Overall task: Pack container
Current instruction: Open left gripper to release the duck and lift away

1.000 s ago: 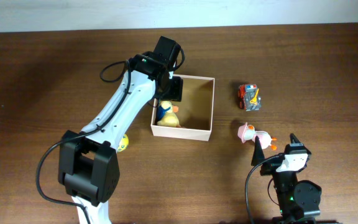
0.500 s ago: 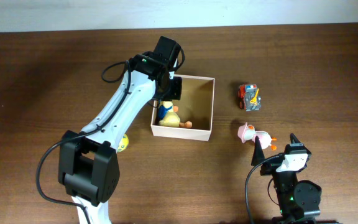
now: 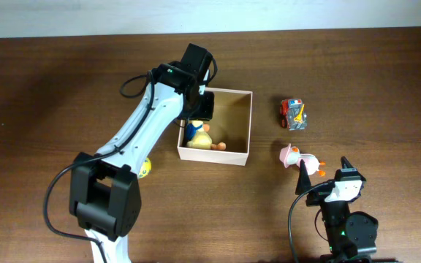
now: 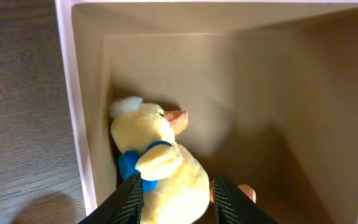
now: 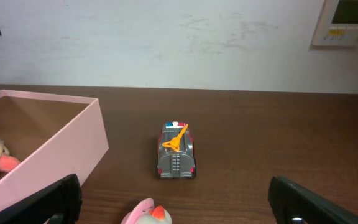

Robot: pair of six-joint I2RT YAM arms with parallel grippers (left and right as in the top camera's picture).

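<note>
Cardboard, white outside and tan within, the container [image 3: 250, 128] sits mid-table with a yellow plush duck [image 4: 160, 168] lying against its left wall. The left gripper [image 4: 178, 202] hangs over it, fingers part-spread astride the duck's back, gripping nothing that I can make out. Two of the toys outside lie to the right: a pink toy [image 3: 297, 157] just ahead of the right gripper [image 5: 178, 200], whose fingers stand wide and empty, and a toy car [image 3: 293, 114] beyond. That arm looks nearer to both.
</note>
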